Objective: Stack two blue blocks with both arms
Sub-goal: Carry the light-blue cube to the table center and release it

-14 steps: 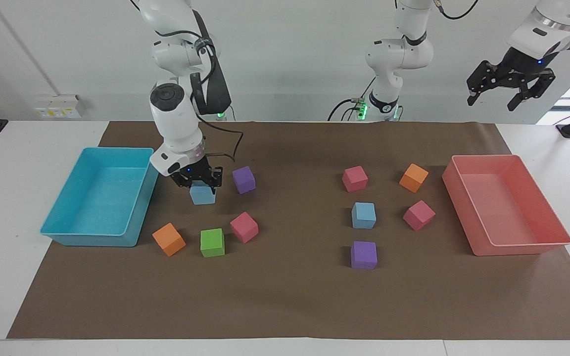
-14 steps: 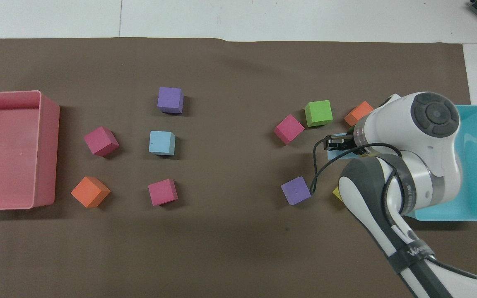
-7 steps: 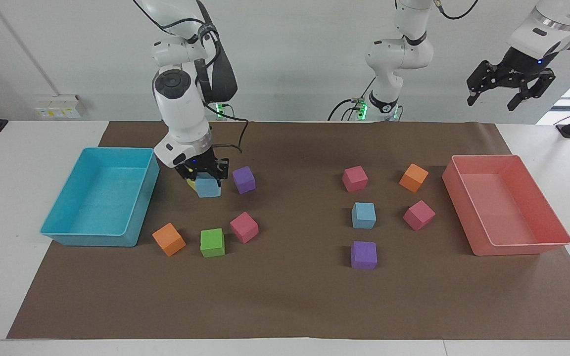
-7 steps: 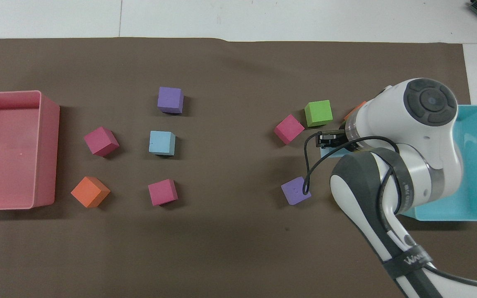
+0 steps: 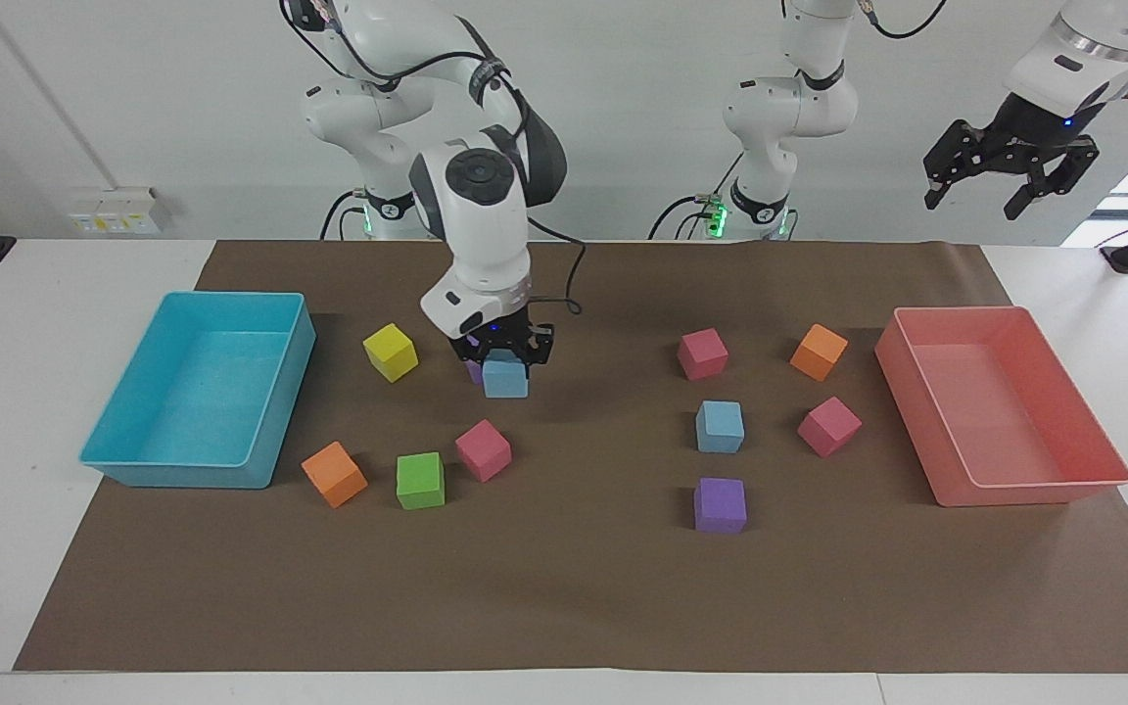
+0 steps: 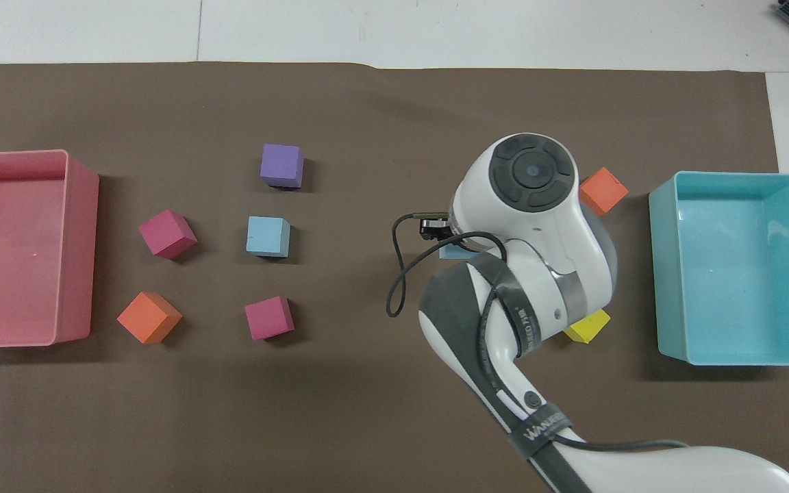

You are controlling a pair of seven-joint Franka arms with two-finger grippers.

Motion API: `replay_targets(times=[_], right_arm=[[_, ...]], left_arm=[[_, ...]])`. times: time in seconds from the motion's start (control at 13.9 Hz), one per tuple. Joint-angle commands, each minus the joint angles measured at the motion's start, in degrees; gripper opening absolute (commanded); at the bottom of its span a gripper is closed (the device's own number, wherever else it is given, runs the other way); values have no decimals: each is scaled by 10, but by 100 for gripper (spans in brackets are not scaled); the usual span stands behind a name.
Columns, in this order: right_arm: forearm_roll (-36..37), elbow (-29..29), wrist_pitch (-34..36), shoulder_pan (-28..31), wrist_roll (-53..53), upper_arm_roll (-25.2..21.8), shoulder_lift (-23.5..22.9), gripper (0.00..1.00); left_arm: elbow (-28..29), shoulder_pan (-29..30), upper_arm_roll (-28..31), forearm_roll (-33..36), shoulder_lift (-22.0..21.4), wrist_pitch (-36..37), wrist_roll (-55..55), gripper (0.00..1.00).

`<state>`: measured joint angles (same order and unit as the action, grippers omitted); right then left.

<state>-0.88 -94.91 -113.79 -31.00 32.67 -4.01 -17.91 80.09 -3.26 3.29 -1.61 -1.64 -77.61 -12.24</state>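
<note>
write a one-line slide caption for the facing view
Right gripper carries one blue block above the mat while the other blue block waits; left gripper hangs open, raised.

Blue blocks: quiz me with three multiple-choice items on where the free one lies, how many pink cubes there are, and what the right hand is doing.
1. The free blue block lies:
A in a tray
B on the mat, between a pink cube and a purple cube
C on another cube

2. Pink cubes on the mat:
A two
B three
C four

3. The right hand:
A grips the other blue block
B is open and empty
C rests in a tray

Answers:
1 B: the pink cube is nearer the robots, the purple cube farther.
2 B: the facing view shows three.
3 A: its fingers clamp the block's sides.
</note>
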Motion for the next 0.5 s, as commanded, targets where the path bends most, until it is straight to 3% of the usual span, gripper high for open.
replay_targets(times=[0.0,0.22,0.43], right_arm=[[4,70,9,-32,67,-1,-69,0],[4,125,5,-58,117,-1,-124,0],[1,125,-19,-76,133,0,-139,0]], left_arm=[[-2,6,-3,-5,-6,11,5,100],[-2,5,-3,-4,-6,11,5,100],[-2,6,-3,-5,-6,11,5,100]])
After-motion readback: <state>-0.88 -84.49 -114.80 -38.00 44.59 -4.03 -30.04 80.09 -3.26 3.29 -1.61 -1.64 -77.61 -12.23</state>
